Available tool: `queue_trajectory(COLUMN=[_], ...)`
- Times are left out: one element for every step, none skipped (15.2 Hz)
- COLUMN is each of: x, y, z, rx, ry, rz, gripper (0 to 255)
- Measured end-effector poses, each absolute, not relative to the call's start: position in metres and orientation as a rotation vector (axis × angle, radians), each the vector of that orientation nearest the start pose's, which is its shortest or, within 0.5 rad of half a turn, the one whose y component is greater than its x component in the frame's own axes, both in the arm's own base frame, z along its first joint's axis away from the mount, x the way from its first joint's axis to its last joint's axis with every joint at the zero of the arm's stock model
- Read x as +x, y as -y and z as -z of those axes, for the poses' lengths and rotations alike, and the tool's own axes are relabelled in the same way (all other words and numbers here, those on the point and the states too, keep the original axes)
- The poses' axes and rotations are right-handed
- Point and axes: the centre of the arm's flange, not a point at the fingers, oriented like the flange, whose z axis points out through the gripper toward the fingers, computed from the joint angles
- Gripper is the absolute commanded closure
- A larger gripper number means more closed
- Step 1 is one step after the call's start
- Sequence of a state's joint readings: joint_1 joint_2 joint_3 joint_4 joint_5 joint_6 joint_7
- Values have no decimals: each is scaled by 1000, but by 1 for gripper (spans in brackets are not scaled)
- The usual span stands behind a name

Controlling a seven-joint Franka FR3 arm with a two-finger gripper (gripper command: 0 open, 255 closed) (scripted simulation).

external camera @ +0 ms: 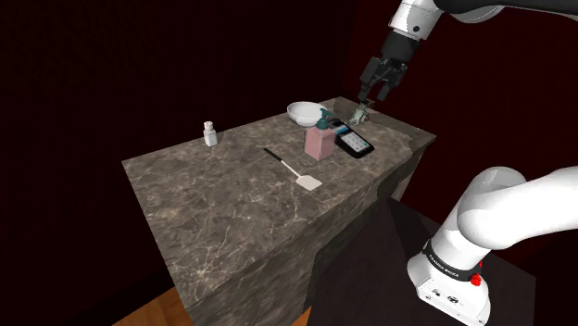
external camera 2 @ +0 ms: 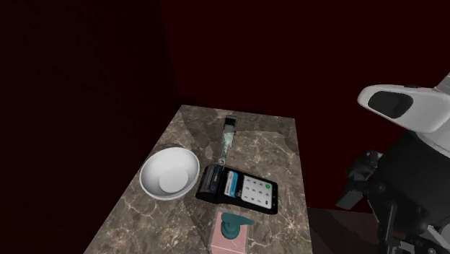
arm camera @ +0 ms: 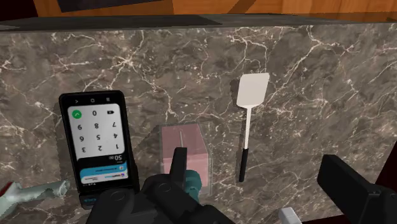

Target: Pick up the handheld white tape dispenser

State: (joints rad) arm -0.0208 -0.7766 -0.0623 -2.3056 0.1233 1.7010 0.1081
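Note:
The tape dispenser (external camera 2: 228,141) is a slim, pale greenish-white piece lying flat near the far end of the dark marble counter (external camera: 232,208). The tape dispenser (external camera: 359,116) lies well off to the side of my gripper (external camera: 373,93), which hangs high up with its fingers apart and nothing between them. In the wrist view the tape dispenser (arm camera: 32,193) lies off to the side of the left finger, beside the payment terminal, and my gripper (arm camera: 254,164) stands open over the counter.
A black payment terminal (external camera 2: 241,187) lies next to the tape dispenser, with a white bowl (external camera 2: 169,173) beside it. A pink soap dispenser (external camera: 321,139) with a teal pump, a white spatula (external camera: 298,172) and a small white bottle (external camera: 210,133) also stand on the counter.

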Motion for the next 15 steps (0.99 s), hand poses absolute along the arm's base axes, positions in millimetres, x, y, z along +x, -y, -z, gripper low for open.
queue_trajectory(x=[322,324,327,333,338,343,346,350,356,359,364,371,376,381,387], y=[22,28,39,47,56,68,79,92,102,114,125,136,150,160,169], z=[-625,-622,-620,-616,-612,-609,-608,-604,-599,-593,-591,-586,-583,-579,-575], rx=[-2949,-2950,-2952,-2955,-2959,-2962,-2965,-2969,-2972,-2975,-2979,-2982,-2985,-2989,-2991], ry=[-270,-266,-260,-251,-242,-233,-223,-213,-202,-193,-182,-172,-163,-152,-142], rz=[249,248,246,244,242,240,238,237,235,233,230,229,227,225,223], gripper=[0,0,0,0,0,0,0,0,0,0,0,0,0,0,0])
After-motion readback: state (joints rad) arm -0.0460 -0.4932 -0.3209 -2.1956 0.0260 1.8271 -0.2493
